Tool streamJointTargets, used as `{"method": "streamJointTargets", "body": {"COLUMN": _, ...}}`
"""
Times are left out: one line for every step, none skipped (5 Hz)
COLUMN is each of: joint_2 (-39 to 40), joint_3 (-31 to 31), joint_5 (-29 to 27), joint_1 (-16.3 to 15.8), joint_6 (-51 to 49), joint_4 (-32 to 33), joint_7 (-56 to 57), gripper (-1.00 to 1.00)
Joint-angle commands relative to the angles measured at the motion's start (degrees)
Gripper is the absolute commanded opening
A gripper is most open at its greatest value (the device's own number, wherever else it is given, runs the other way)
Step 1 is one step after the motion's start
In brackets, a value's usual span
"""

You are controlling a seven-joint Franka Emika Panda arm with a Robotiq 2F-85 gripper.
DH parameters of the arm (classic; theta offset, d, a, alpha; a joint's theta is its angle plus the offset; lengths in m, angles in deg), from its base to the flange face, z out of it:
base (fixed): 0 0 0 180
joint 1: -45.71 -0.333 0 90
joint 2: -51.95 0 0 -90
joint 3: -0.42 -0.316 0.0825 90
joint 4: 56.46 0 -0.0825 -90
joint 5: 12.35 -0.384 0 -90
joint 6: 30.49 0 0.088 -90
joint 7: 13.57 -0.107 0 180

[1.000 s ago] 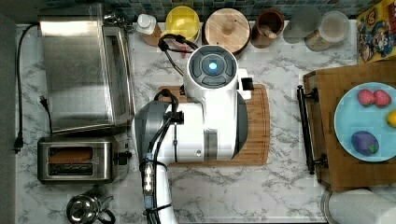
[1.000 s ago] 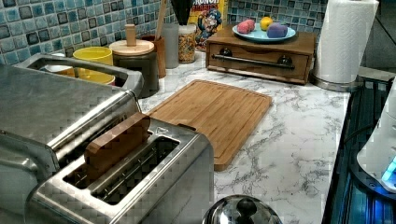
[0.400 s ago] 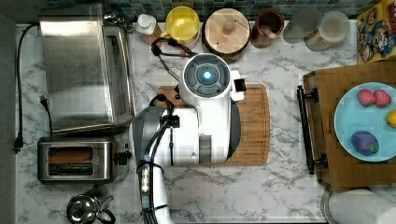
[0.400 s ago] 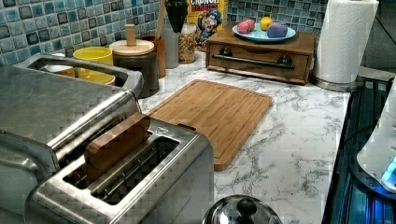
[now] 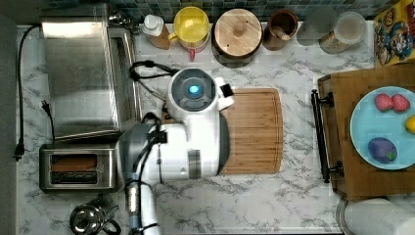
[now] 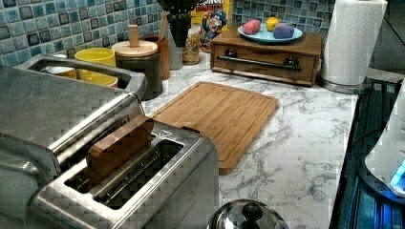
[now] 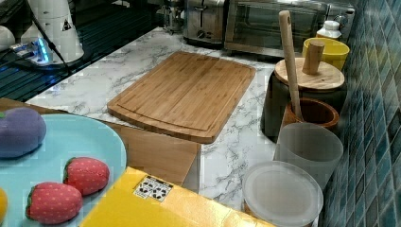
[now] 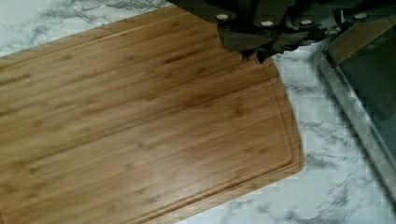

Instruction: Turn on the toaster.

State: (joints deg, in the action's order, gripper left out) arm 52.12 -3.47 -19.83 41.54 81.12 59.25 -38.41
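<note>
toaster (image 5: 78, 169): at 9 o'clock in the top view, low against that edge. Long axis runs 9-to-3, slots up. A brown slice (image 6: 119, 148) stands proud of one slot, so I judge the lever is not down yet.
lever end: faces me in the right view, toaster at 12 o'clock there (image 7: 204, 19). Dark knob on that short face; that's where I need to press.
me: gripper (image 8: 254, 49) hangs over the cutting board (image 5: 252, 129), near the board corner closest to the toaster oven (image 5: 85, 73). Fingers look drawn in to a single dark tip in the wrist view. I cannot tell for sure if they're fully closed.
arm: white body covers the 9 o'clock half of the board in the top view. Elbow sits just beside the toaster's lever end.
why moving here: board is flat and bare, a safe height to travel over.
edges: oven's front rail runs just beside the board. Kettle (image 5: 90, 220) sits at 6 o'clock of the toaster, close. Black cable (image 5: 147, 71) loops between oven and board.
open room: marble counter (image 5: 274, 205) toward 5 o'clock is free. Corridor to the lever is narrow, with oven on one side and kettle on the other.
next, my guess: swing toward 8 o'clock, come in low at the lever end, push down.
</note>
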Motion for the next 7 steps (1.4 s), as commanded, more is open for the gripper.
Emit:
{"method": "streamJointTargets", "body": {"joint_2": -5.5, "joint_3": -6.9, "joint_5": -4.1, "joint_1": -5.0, "joint_6": 3.0, "joint_4": 8.5, "joint_7": 4.0, "gripper": -1.0}}
{"method": "streamJointTargets", "body": {"joint_2": -5.8, "joint_3": -8.0, "joint_5": -3.8, "joint_1": -5.4, "joint_6": 2.7, "joint_4": 10.1, "joint_7": 3.8, "gripper": -1.0}}
{"method": "streamJointTargets", "body": {"joint_2": -8.3, "joint_3": -9.6, "joint_5": -5.4, "joint_1": -5.6, "joint_6": 4.5, "joint_4": 13.8, "joint_7": 4.9, "gripper": -1.0}}
{"method": "streamJointTargets", "body": {"joint_2": -9.9, "joint_3": -12.7, "joint_5": -6.2, "joint_1": -6.2, "joint_6": 5.9, "joint_4": 16.6, "joint_7": 5.1, "gripper": -1.0}}
{"method": "streamJointTargets", "body": {"joint_2": -14.3, "joint_3": -12.5, "joint_5": -10.1, "joint_1": -8.2, "joint_6": 9.8, "joint_4": 20.7, "joint_7": 6.1, "gripper": -1.0}}
{"method": "streamJointTargets", "body": {"joint_2": -16.7, "joint_3": -12.2, "joint_5": -14.9, "joint_1": -9.9, "joint_6": 12.8, "joint_4": 23.2, "joint_7": 9.8, "gripper": -1.0}}
{"method": "streamJointTargets", "body": {"joint_2": -16.2, "joint_3": -11.8, "joint_5": -17.3, "joint_1": -10.9, "joint_6": 14.0, "joint_4": 22.5, "joint_7": 12.2, "gripper": -1.0}}
